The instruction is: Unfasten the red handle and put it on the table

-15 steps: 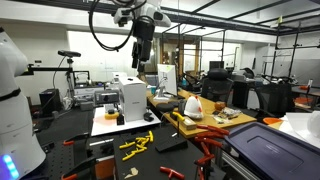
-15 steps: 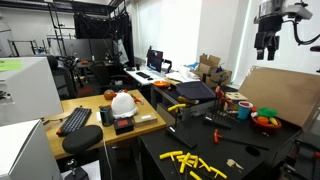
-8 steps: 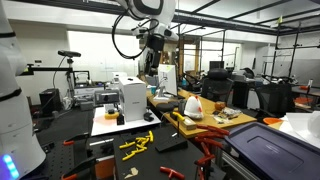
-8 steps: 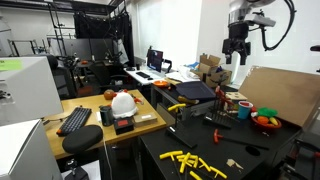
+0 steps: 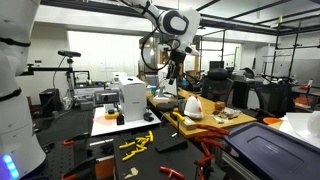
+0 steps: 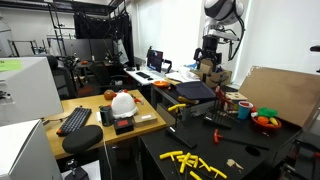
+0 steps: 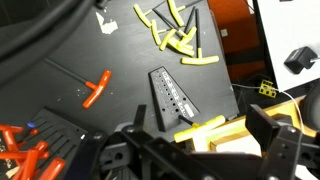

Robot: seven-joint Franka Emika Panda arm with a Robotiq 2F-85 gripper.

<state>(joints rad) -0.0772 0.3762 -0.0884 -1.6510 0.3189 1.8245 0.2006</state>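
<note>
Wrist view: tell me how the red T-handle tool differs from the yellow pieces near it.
Colour: the red T-handle tool has a red grip and a thin dark shaft; the yellow pieces have yellow grips and thin dark shafts. Number: the tool lies alone; the yellow pieces are several, in a loose cluster. Shape: the tool forms a T; the yellow pieces form Ts too. Both lie flat on the black table.

On the table [image 7: 130, 50], the T-handle [image 7: 97, 88] lies left of the slotted rack [image 7: 170, 97], apart from it; loose yellow T-handles [image 7: 180, 42] lie beyond.
</note>
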